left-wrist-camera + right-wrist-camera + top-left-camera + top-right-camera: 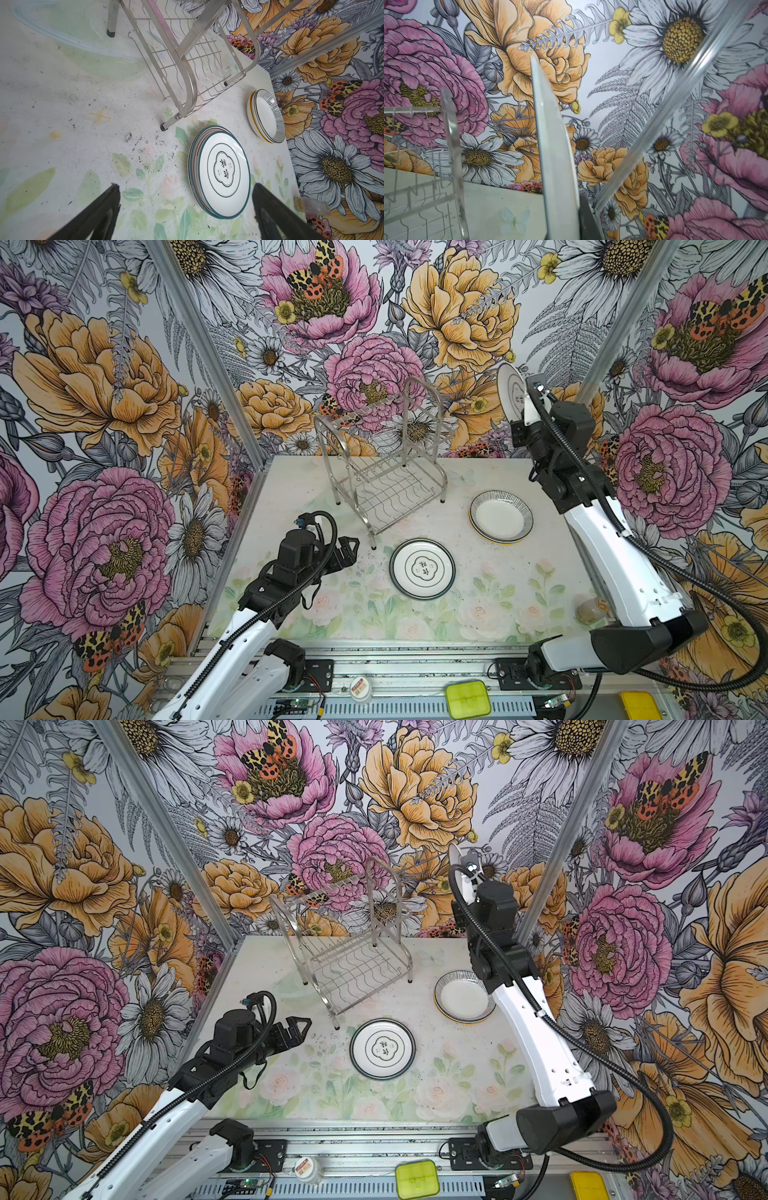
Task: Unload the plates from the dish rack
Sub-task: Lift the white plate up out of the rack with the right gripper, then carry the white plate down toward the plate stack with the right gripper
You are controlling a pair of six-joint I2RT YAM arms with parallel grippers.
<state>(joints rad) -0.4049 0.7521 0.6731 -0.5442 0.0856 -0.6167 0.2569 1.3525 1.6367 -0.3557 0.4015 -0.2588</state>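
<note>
Plate (509,390) held beside dish rack (386,485)
In both top views, the plate is pinched upright by the right hand (524,408) above the surface's (332,614) far right corner. Left wrist view: the left hand (186,185) is spread near stacked plates (220,172). Right wrist view: the plate is seen edge-on.

Bright, even light; wrist foreground perhaps blurred.

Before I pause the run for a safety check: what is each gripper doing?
Left gripper: open, holding nothing.
Right gripper: shut on a white plate, held up on edge.
</note>
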